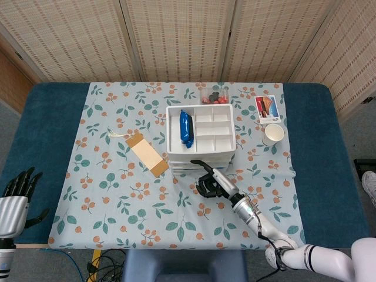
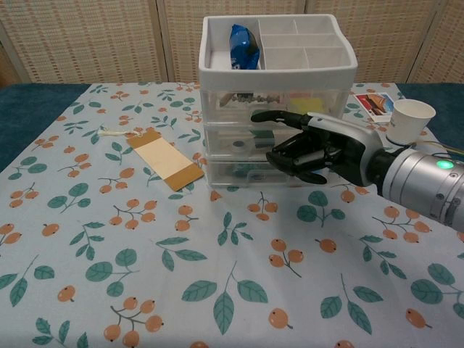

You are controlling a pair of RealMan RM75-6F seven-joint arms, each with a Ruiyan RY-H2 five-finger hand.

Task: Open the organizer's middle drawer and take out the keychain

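Reaching | right robot hand [image 2: 313,151] | fingers curled before organizer [image 2: 278,54] middle drawer [image 2: 239,139]

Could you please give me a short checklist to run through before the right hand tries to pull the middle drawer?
1. Middle drawer not yet pulled out, front flush with the other drawers: ok.
2. Right hand at the front of the organizer, at the height of the middle drawer: ok.
3. Fingers hooked on the drawer's handle: cannot tell, the hand hides the contact in both views.
4. Cloth in front of the organizer free, so the drawer can slide out: ok.
5. Paper cup stands well behind the right forearm, clear of it: ok.
6. Left hand parked at the table's edge, open and out of the way: ok.
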